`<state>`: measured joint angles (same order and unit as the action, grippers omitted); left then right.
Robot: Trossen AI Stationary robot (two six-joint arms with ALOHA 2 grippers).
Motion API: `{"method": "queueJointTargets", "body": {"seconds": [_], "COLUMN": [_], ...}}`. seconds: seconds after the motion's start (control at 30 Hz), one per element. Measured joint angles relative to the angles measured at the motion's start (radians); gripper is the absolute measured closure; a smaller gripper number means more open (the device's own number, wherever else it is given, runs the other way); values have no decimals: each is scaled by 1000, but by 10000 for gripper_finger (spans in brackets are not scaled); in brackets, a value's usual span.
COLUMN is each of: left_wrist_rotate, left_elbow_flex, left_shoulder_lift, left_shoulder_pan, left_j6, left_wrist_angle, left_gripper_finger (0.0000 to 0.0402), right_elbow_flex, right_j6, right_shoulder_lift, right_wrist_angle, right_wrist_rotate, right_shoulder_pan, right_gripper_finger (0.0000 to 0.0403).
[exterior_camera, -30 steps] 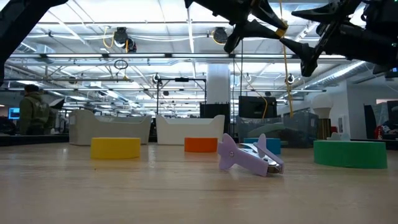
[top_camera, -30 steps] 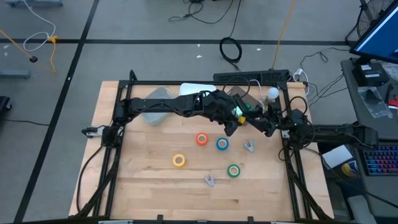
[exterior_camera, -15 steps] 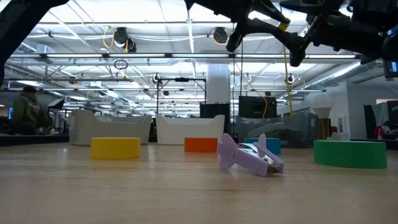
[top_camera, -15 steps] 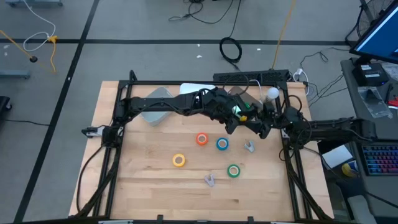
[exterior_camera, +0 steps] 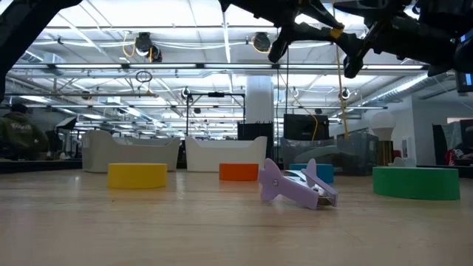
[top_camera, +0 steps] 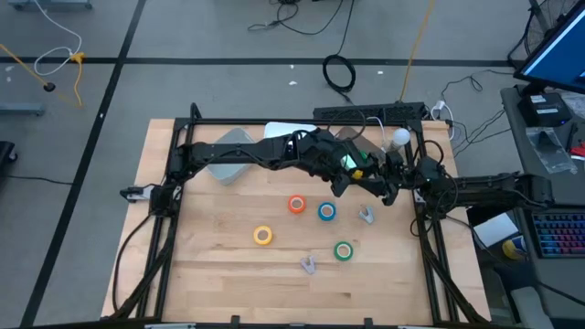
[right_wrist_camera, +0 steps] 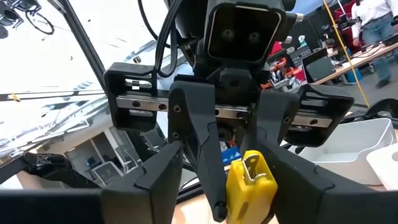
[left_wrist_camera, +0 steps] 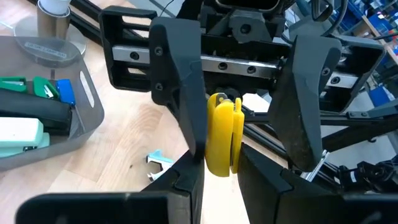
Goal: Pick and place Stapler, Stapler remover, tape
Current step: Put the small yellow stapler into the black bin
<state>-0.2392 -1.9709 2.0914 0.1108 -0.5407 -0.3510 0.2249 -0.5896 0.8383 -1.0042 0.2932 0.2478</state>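
**Operator:** What is the state of the table (top_camera: 210,274) and the arms?

**Technician:** Both arms meet in mid-air over the rear right of the table. The left gripper (top_camera: 343,180) is clamped on a yellow stapler remover (left_wrist_camera: 222,134), which hangs well above the wood. The right gripper (top_camera: 382,185) faces it with its fingers on either side of the remover. One finger touches the remover and the other stands clear of it, so that gripper is not yet closed.

**Operator:** What is the step in hand?

**Technician:** It appears to be a transfer from left to right. Hold the left grip firm until both right fingers bear on the yellow body. Seat them on a part the left fingers do not cover, square to its flat sides. Release the left gripper only after that, then draw the arms straight apart. Releasing early may drop the part.

**Operator:** What are the surroundings?

**Technician:** The grey tray (left_wrist_camera: 87,102) lies near the grippers and holds a stapler (left_wrist_camera: 25,134). It is the likely destination. Four tape rolls remain on the table: red-orange (top_camera: 296,205), blue (top_camera: 326,212), yellow (top_camera: 263,236) and green (top_camera: 343,250). They lie apart from one another.

**Operator:** Are there obstructions?

**Technician:** Two stapler removers, one light blue and one lilac, lie loose. One (top_camera: 366,216) is just beside the blue roll, the other (top_camera: 308,265) is near the green roll. Both sit below the grippers, not in the transfer path. The main constraint is how close the two arms are.
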Motion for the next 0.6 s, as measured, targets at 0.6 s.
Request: {"method": "queueJointTargets", "body": {"seconds": [0.6], "left_wrist_rotate": [-5], "left_elbow_flex": [0], "left_shoulder_lift": [0], "left_shoulder_pan": [15], "left_j6": [-13], "left_wrist_angle": [-13], "left_gripper_finger": [314], "right_elbow_flex": [0], "right_j6": [11], "right_shoulder_lift": [0], "right_wrist_angle": [3], "right_wrist_rotate": [-10], "right_shoulder_pan": [3], "right_gripper_finger": [263]}}
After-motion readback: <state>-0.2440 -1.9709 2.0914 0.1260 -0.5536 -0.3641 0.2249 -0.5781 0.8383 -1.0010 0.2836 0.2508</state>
